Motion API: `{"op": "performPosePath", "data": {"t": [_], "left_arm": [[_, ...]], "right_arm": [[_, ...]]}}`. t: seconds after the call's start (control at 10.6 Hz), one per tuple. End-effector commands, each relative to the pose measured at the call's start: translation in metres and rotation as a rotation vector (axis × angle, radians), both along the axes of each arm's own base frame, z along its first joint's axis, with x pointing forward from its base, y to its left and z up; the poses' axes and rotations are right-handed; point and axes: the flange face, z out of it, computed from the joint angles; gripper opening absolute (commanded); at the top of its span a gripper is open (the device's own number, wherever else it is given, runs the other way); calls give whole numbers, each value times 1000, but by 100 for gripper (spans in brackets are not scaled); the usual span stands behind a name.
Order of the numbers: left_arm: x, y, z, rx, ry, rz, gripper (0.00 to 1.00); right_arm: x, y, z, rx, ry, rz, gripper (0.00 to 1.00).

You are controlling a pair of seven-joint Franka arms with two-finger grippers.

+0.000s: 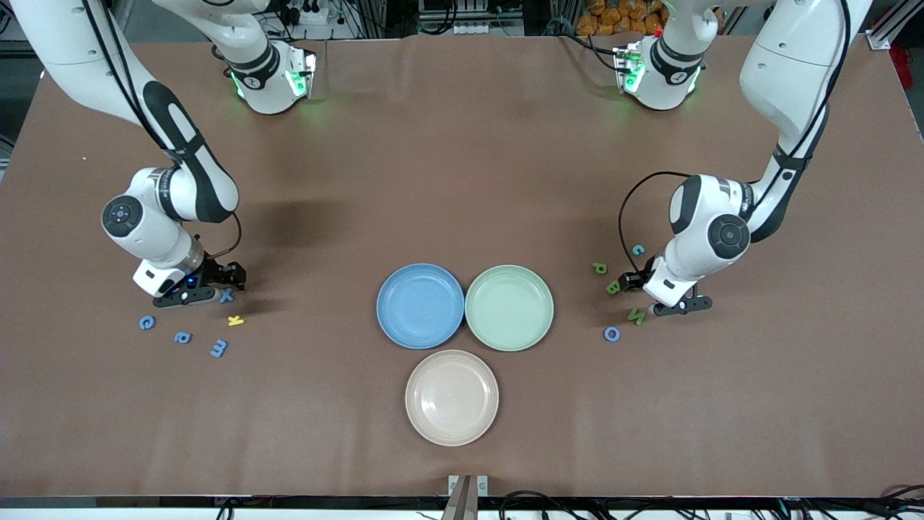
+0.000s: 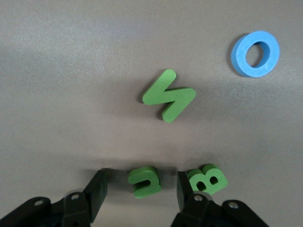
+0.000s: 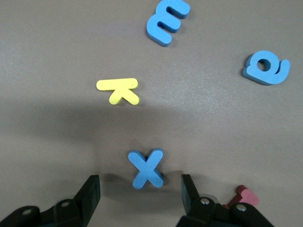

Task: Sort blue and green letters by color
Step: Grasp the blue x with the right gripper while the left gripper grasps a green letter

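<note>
Beige plate [image 1: 452, 398] sits nearest the camera; blue plate [image 1: 420, 305] and green plate [image 1: 509, 308] lie side by side just above it on the desk [image 1: 462, 144]. My right gripper [image 3: 140, 191] is down with jaws spread around the blue X [image 3: 147, 168], not touching it; yellow K [image 3: 118, 90] is near. My left gripper [image 2: 142, 189] is down too, jaws spread around a small green letter [image 2: 144, 181], with the green B [image 2: 208, 178] just beside one jaw.

Blue letters [image 1: 182, 336] flat near right arm's table end; green letters [image 1: 613, 287], blue O [image 1: 611, 334] near left arm's
</note>
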Motion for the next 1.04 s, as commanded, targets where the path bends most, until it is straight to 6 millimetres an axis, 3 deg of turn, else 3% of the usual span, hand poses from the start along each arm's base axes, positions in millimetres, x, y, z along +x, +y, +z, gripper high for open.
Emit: {"op": "performPosePath", "data": {"t": [0.0, 0.19, 0.28, 0.47, 0.66, 0.85, 0.94], "left_arm": [[-9, 2, 3, 13, -8, 8, 53], [-8, 2, 4, 12, -10, 8, 26], [-7, 2, 5, 11, -14, 9, 3], [-1, 2, 16, 10, -35, 13, 0], [8, -5, 40, 7, -69, 46, 0], [18, -42, 72, 13, -61, 59, 0], [19, -70, 82, 8, -68, 88, 0]], "right_arm": [[-1, 0, -10, -3, -27, 10, 65], [-1, 0, -15, 1, -26, -7, 46], [-1, 0, -16, 2, -26, -9, 42], [-1, 0, -21, 3, -38, -14, 31], [1, -1, -23, 5, -40, -35, 24], [5, -1, -16, 7, -45, -65, 18], [9, 0, -11, 9, -55, -78, 17]]}}
